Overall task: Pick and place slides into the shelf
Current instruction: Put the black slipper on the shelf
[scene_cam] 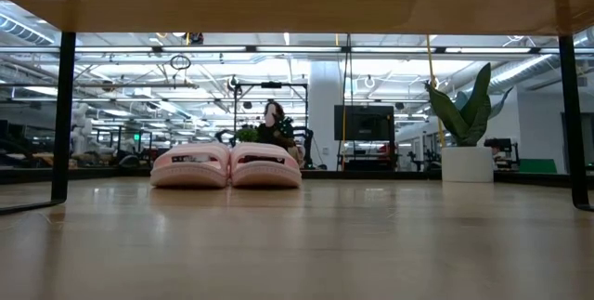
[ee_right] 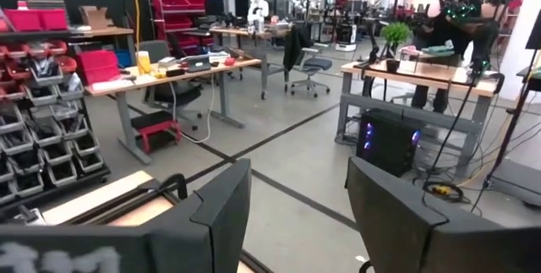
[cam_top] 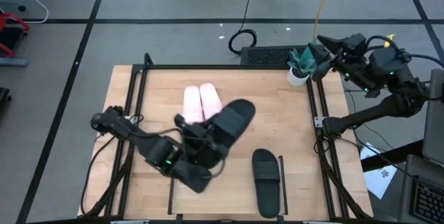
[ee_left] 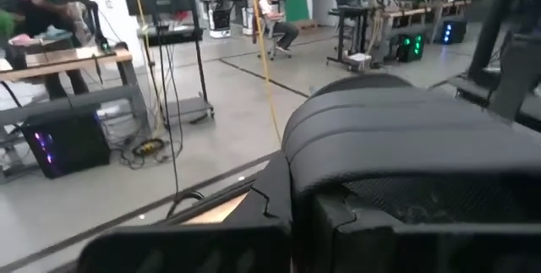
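High view: four slides are counted. Two pink slides [cam_top: 201, 102] lie side by side, touching, on the light-wood table top. One black slide [cam_top: 232, 121] is held, tilted, in the left gripper [cam_top: 208, 141], just beside the pink pair. A second black slide [cam_top: 267, 181] lies apart near the front edge. A small potted plant [cam_top: 298, 68] is seen at the far right corner, next to the right gripper [cam_top: 326, 47], which is raised beyond the table edge.

Low view: the pink pair [scene_cam: 227, 165] is shown resting on the table top, with one white-potted plant [scene_cam: 464, 137] to the right.

Left wrist view: the held black slide [ee_left: 406, 146] fills the foreground and the fingers show at the bottom.

Right wrist view: the right gripper's fingers [ee_right: 220, 214] are seen spread apart, holding nothing; a person [ee_right: 456, 7] stands beyond.
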Action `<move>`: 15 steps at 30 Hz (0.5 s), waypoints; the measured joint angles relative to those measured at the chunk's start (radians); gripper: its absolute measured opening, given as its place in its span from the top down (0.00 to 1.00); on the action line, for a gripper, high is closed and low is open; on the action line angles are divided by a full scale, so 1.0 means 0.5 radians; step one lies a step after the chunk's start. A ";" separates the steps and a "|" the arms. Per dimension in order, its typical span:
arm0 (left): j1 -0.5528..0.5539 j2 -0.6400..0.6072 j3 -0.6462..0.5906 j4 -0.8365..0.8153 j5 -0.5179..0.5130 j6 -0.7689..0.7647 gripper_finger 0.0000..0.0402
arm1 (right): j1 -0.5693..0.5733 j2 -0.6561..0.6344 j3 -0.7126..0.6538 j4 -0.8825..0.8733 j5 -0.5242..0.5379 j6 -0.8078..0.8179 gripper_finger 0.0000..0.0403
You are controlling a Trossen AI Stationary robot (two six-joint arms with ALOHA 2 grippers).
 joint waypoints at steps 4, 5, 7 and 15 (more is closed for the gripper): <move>-0.032 -0.134 0.016 0.070 -0.141 0.061 1.00 | 0.000 0.035 0.000 -0.001 0.001 0.034 0.54; -0.042 -0.140 0.017 0.101 -0.160 0.106 1.00 | 0.000 0.047 0.000 -0.001 0.001 0.034 0.54; -0.065 -0.124 0.012 0.219 -0.152 0.220 1.00 | 0.000 0.074 0.000 0.000 0.001 0.034 0.54; -0.183 0.022 0.007 0.808 -0.275 0.776 1.00 | 0.000 0.175 -0.001 -0.001 -0.002 0.034 0.54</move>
